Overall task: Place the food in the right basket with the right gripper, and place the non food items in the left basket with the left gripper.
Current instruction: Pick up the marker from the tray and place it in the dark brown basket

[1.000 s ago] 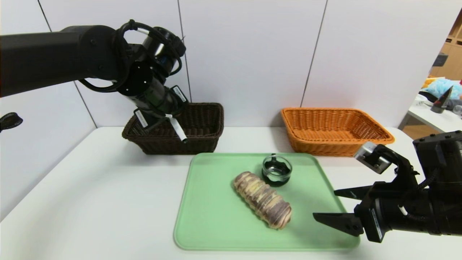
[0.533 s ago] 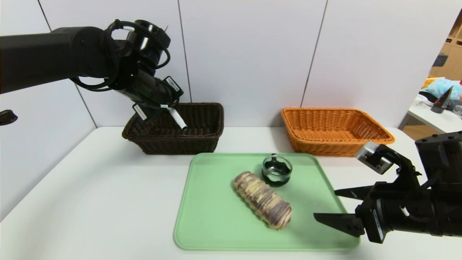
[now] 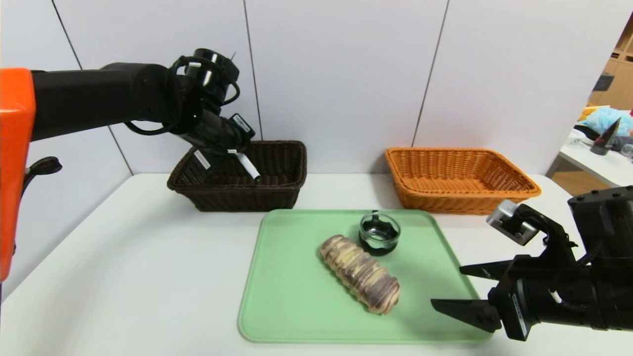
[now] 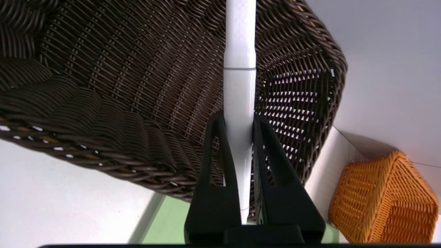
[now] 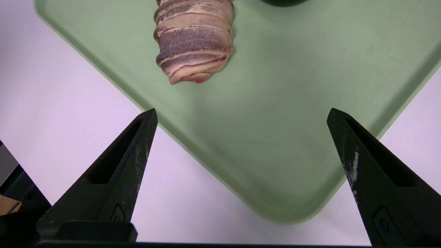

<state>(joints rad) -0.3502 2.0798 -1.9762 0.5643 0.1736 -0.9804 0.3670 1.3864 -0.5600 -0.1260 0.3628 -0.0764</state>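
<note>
My left gripper [image 3: 231,156] is shut on the slim white marker [image 3: 246,165], holding it tilted over the inside of the dark brown left basket [image 3: 277,190]. In the left wrist view the marker [image 4: 240,51] runs between the closed fingers of that gripper [image 4: 238,117], above the basket's weave [image 4: 120,69]. The striped roll [image 3: 359,273] and the small glass jar [image 3: 379,232] lie on the green tray [image 3: 287,296]. My right gripper [image 3: 446,286] stands open and empty over the tray's near right corner, short of the roll [image 5: 194,38]. The orange right basket [image 3: 460,193] is empty.
The tray [image 5: 293,103] fills the middle of the white table, with both baskets behind it against the wall. A second table with clutter [image 3: 601,143] stands at the far right. The orange basket [image 4: 382,203] also shows in the left wrist view.
My left arm has swung back and lowered, carrying the marker from in front of the dark basket's wall to over its inside. The right gripper has shifted slightly.
</note>
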